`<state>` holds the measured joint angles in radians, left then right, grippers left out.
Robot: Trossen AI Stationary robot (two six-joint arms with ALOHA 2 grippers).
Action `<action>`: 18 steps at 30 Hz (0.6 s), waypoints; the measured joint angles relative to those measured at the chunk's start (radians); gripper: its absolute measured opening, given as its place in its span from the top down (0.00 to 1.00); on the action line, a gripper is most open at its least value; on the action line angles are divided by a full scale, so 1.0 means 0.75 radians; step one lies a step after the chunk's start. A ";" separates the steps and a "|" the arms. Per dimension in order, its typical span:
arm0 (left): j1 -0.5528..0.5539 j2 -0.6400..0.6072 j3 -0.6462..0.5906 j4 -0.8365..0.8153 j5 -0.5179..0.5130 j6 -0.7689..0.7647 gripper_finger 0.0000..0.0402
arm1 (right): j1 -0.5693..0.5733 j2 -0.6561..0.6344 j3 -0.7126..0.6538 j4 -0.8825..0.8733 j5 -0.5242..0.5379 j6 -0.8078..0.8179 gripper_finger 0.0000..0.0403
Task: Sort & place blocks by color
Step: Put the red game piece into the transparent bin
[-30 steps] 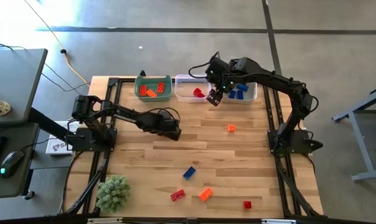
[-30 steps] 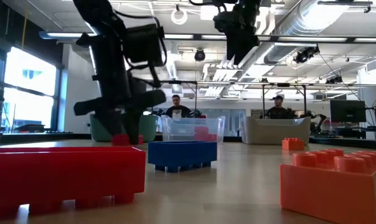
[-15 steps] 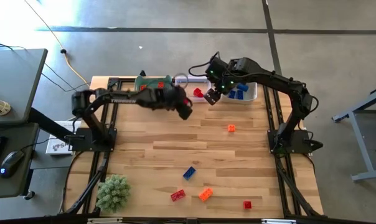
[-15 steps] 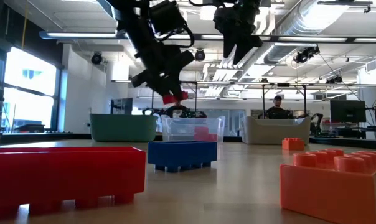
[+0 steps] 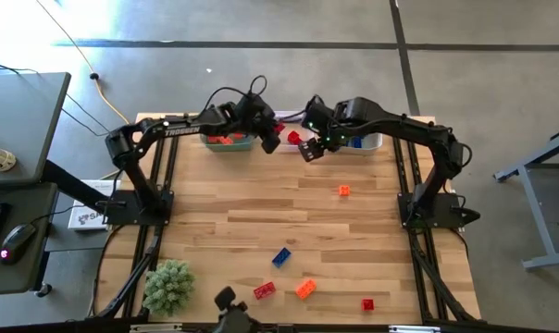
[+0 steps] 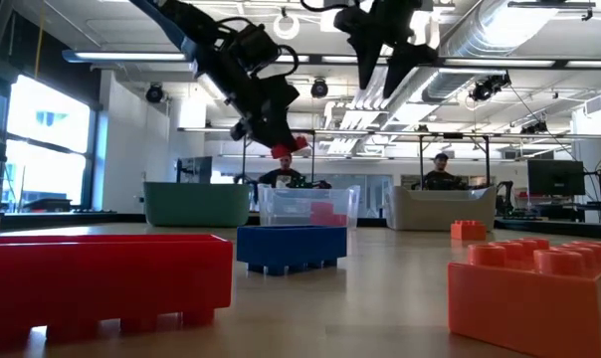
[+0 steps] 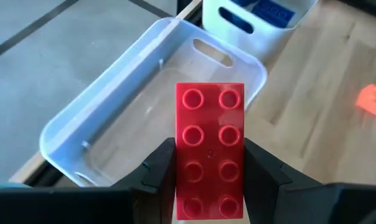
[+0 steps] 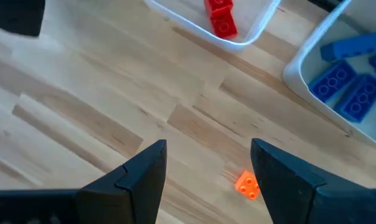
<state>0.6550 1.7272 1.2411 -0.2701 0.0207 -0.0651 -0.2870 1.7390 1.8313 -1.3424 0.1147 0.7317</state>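
Wooden worktop (image 5: pixel 289 199) carries loose bricks near six o'clock. Your left gripper (image 7: pixel 210 180) hangs over the clear bin (image 7: pixel 113 118) at twelve o'clock, jaws clamping a red brick (image 7: pixel 210 149); your right gripper (image 8: pixel 203 168) hovers beside it, jaws wide, empty.

Red brick (image 7: pixel 210 151) lower end just in frame; green bin (image 5: pixel 226 141) mostly arm-hidden.
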 joint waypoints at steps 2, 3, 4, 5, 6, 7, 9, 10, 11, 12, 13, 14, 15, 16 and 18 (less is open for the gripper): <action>0.026 0.014 0.000 0.010 0.012 0.041 0.72 | 0.028 0.000 0.000 -0.012 0.041 0.064 0.45; 0.038 0.021 0.000 0.015 0.014 0.058 0.71 | 0.042 0.000 0.000 -0.013 0.058 0.095 0.45; 0.047 0.032 0.000 0.024 0.014 0.073 0.70 | 0.056 0.000 0.000 -0.016 0.068 0.128 0.45; 0.056 0.046 0.001 0.042 0.014 0.084 0.69 | 0.069 0.000 0.000 -0.018 0.078 0.159 0.45; 0.064 0.062 0.001 0.055 0.016 0.093 0.68 | 0.082 0.000 0.000 -0.018 0.090 0.190 0.45; 0.071 0.079 0.001 0.069 0.020 0.100 0.67 | 0.095 0.000 0.000 -0.020 0.095 0.216 0.45; 0.082 0.108 0.001 0.103 0.047 0.110 0.67 | 0.117 0.000 0.000 -0.021 0.097 0.259 0.45; 0.086 0.120 0.001 0.116 0.067 0.114 0.66 | 0.128 0.000 0.000 -0.021 0.097 0.283 0.45; 0.088 0.131 0.001 0.122 0.093 0.113 0.66 | 0.138 0.000 0.000 -0.021 0.098 0.307 0.45; 0.090 0.143 0.001 0.119 0.105 0.110 0.66 | 0.149 0.000 0.000 -0.021 0.098 0.324 0.45; 0.090 0.151 0.001 0.119 0.106 0.107 0.66 | 0.159 0.000 0.000 -0.021 0.097 0.344 0.45; 0.090 0.156 0.001 0.120 0.105 0.108 0.66 | 0.167 0.000 0.000 -0.022 0.098 0.357 0.45; 0.090 0.158 0.001 0.121 0.101 0.116 0.66 | 0.176 0.000 0.000 -0.022 0.098 0.377 0.45; 0.090 0.158 0.001 0.124 0.092 0.132 0.66 | 0.184 0.000 0.000 -0.022 0.098 0.393 0.45; 0.090 0.158 0.001 0.138 0.075 0.155 0.65 | 0.206 0.000 0.000 -0.022 0.098 0.430 0.45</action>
<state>0.7223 1.8458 1.2419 -0.1663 0.0767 0.0508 -0.1328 1.7390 1.8313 -1.3586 0.1879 1.0539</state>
